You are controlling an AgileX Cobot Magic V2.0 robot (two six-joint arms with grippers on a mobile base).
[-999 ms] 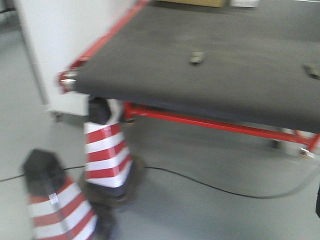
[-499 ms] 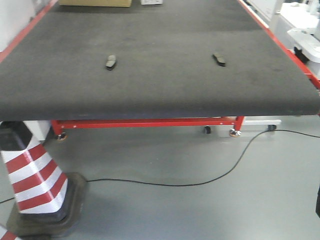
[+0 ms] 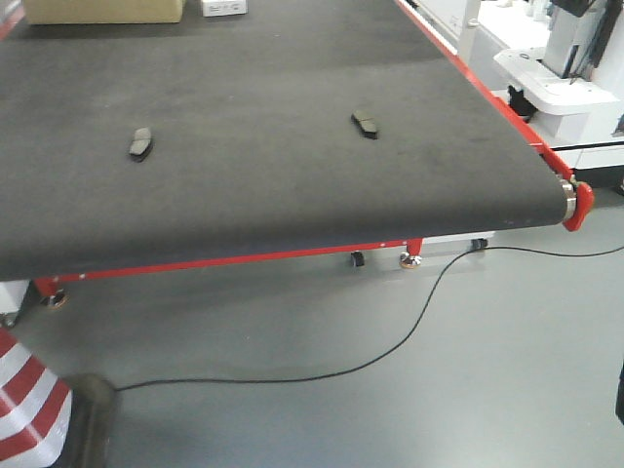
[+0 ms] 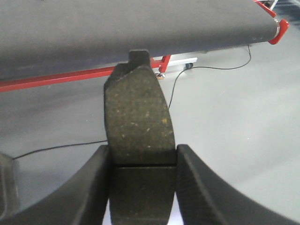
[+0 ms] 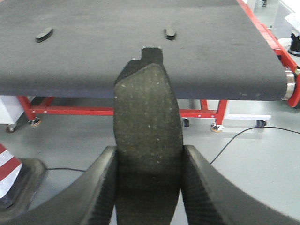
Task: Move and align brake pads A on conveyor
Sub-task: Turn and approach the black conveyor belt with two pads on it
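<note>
The dark conveyor with red edge stripes fills the front view; it also shows in the left wrist view and the right wrist view. Two brake pads lie on it, one at left and one at right. My left gripper is shut on a third brake pad, held over the floor short of the belt. My right gripper is shut on a fourth brake pad, also short of the belt's near edge.
A black cable runs across the grey floor under the belt. A red-white striped cone stands at the lower left. A cardboard box sits at the belt's far end. White machinery stands to the right.
The front view has swung to the right: the striped cones slid off to the left and the belt's right end roller came into view. Both pads on the belt stay put.
</note>
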